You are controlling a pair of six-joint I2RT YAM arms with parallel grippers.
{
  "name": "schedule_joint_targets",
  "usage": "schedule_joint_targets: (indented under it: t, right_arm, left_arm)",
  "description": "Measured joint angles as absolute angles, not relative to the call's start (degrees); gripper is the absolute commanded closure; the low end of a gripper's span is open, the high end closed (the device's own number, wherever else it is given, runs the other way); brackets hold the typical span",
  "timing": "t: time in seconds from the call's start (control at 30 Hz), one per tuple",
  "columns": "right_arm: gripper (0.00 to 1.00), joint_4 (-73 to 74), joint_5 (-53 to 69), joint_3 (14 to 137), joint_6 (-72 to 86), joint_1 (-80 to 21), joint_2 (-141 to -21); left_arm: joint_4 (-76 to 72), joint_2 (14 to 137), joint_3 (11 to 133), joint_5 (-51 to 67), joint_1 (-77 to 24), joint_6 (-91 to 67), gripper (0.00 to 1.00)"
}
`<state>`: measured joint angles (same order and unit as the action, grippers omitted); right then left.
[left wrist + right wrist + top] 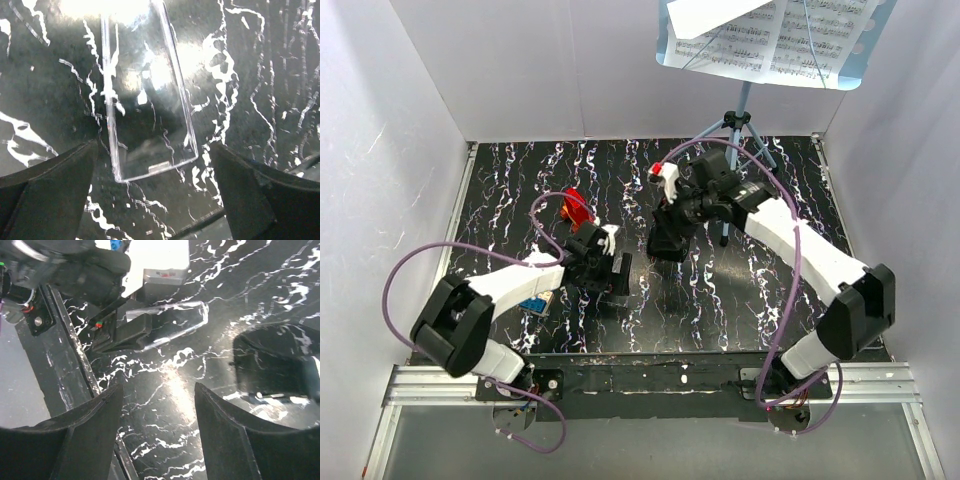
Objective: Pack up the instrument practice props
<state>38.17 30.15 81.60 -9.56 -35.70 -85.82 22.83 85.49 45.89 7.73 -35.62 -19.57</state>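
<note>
The music stand [855,72] stands at the back edge of the black, white-veined tabletop [520,190], right of centre and close to the right arm. Its light-blue desk plate is tilted up towards the overhead camera, with round holes showing along the rim. White sheet-music pages [790,35] printed with staves cover most of the plate, one lying loosely over the others at the left. Below it a thin blue pole [744,98] runs down to splayed tripod legs [760,140] by the back wall. The left gripper [154,147] hangs low over the tabletop with its fingers [55,180] spread, one on each side of a clear plastic case [145,100] lying flat (the right wrist camera sees this same case from the side). They are not pressing on it. The right gripper [159,390] is nearer mid-table, its fingers [85,440] parted and grasping nothing, with only bare marbled surface between them.
</note>
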Motion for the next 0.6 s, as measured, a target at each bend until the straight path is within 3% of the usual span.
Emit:
schedule_joint_targets:
  t: [0.17,0.43,0.6]
  right_arm:
    - [0.3,38.02,28.27,84.82,-6.46,-40.49,-92.14]
    - [0.2,37.06,23.66,90.63,4.43,-48.47,-98.39]
    - [0.14,36.05,21.02,90.56,14.57,-49.08,-102.67]
  left_arm:
    - [25.89,76.4,45.47,10.31,-31.57,-21.04,0.02]
    - [30.85,70.41,48.82,12.38,-4.93,-25.54,0.02]
    - [31.22,68.9,50.35,14.35,2.9,-27.27,0.02]
